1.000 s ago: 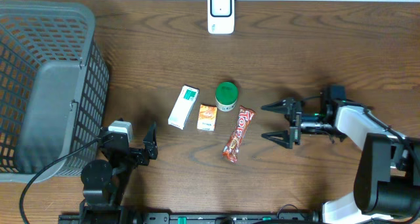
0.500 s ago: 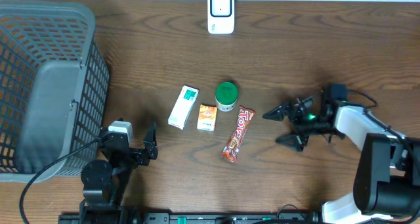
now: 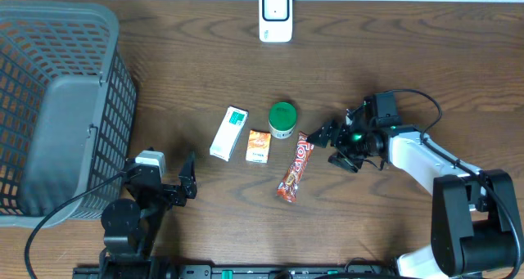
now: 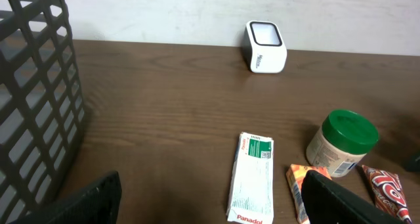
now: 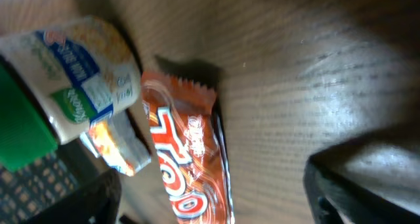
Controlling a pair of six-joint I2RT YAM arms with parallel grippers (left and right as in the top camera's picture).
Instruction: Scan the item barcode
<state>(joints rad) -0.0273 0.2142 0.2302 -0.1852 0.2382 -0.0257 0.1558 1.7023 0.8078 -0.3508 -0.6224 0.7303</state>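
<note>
Candy bar (image 3: 296,168): glossy red-orange wrapper, white lettering, crimped ends. It lies flat and slanted near the table's centre, just below the jar. Count, left to right: one grey mesh basket (image 3: 57,13), one white-and-green box (image 3: 228,132), one small orange packet (image 3: 259,146), one white scanner (image 3: 275,15) at the far edge, one green-lidded jar (image 3: 282,119), one candy bar. Left gripper (image 3: 190,179): jaws wide, empty. Right gripper (image 3: 329,146): jaws spread beside the bar's upper end, gripping nothing. Surface: dark wood-grain table (image 3: 393,58); pale wall (image 4: 164,14) behind

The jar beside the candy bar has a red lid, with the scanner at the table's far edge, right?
No: the jar has a green lid, as the overhead view shows. It does stand beside the candy bar, with the scanner at the far edge.
</note>
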